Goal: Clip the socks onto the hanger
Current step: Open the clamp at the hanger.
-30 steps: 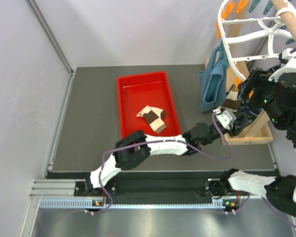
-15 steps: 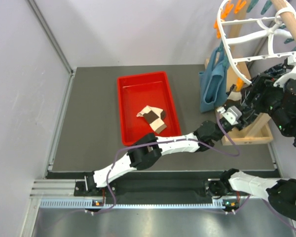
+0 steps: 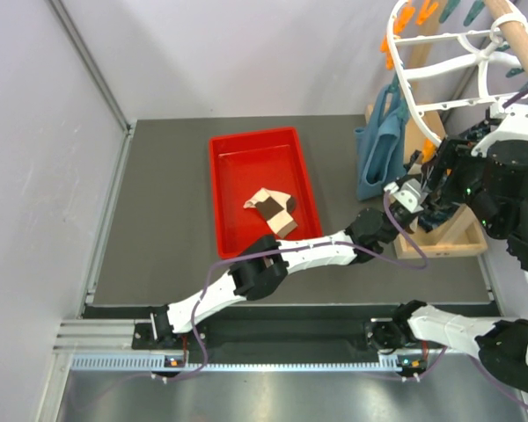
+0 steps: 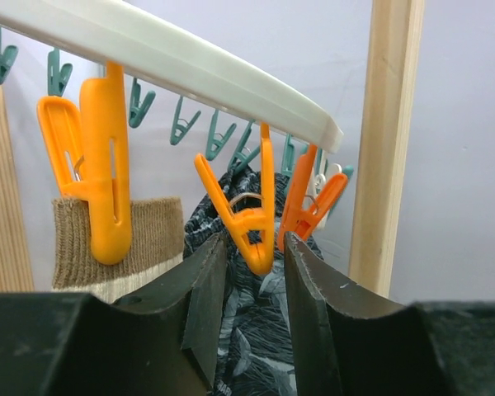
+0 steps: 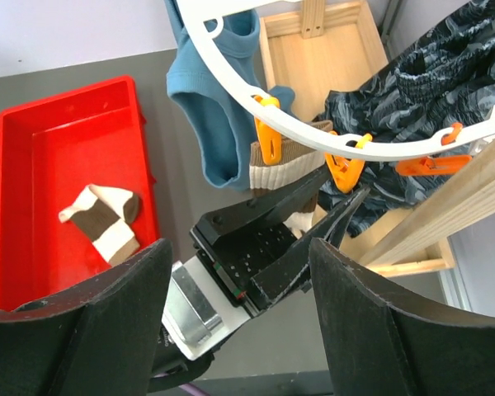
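One beige and brown sock (image 3: 271, 211) lies in the red tray (image 3: 233, 154); it also shows in the right wrist view (image 5: 103, 219). A second sock (image 4: 153, 235) hangs from the white round hanger (image 3: 414, 83), held by an orange peg (image 4: 107, 173). My left gripper (image 4: 254, 247) is open, raised under the hanger rim (image 4: 173, 58), with the lower tip of another orange peg (image 4: 249, 219) between its jaws. In the top view the left gripper (image 3: 411, 189) is beside the rack. My right gripper (image 5: 239, 247) is open wide and empty, above the left gripper (image 5: 346, 194).
A teal-blue cloth (image 3: 374, 145) and dark navy patterned fabric (image 5: 429, 66) hang from the hanger. A slanted wooden pole frame (image 3: 453, 233) stands at the table's right edge. Teal pegs (image 4: 181, 124) ring the rim. A grey wall rises behind.
My left arm has stretched farther right and up, bringing its gripper under the hanger rim. My right arm has shifted slightly. The sock in the tray has not moved.
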`<state>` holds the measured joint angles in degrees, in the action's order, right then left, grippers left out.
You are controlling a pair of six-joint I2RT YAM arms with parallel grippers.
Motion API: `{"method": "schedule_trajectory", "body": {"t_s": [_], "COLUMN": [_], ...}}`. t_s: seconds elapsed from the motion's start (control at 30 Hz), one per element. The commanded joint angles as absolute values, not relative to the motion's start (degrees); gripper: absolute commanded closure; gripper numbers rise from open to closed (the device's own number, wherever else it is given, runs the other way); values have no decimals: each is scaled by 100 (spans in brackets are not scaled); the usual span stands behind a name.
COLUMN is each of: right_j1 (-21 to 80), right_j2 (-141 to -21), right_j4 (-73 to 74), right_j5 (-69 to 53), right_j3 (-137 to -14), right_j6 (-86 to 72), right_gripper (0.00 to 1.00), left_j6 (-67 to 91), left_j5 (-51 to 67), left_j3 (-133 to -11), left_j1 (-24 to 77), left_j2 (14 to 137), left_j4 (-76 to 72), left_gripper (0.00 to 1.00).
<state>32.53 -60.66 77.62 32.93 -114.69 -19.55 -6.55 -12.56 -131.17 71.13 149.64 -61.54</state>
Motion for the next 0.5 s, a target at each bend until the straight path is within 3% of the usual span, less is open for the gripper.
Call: {"method": "schedule_trajectory", "body": {"t_s": [0.0,0.27,0.47], "right_j1": [3322,3313,3296], "right_j2": [-6029,-6038,-6003], "right_j4": [7787,7788,7332], "right_j5": [3313,3891,4754], "right_j3": [-11452,-11084,-10346], "right_j6": [-1934,-2144,-2241], "right_gripper": [32,34,38], "left_j6": [-633,-659,-738], "left_j5": [-1362,-1309,-1353], "left_j3": [-13533,-13807,-13676], "left_j1": [7110,7058,7049], "left_j2": [15108,15249,15100], "left_j4": [-6223,-6029,-5985], "left_gripper": [61,72,86]}}
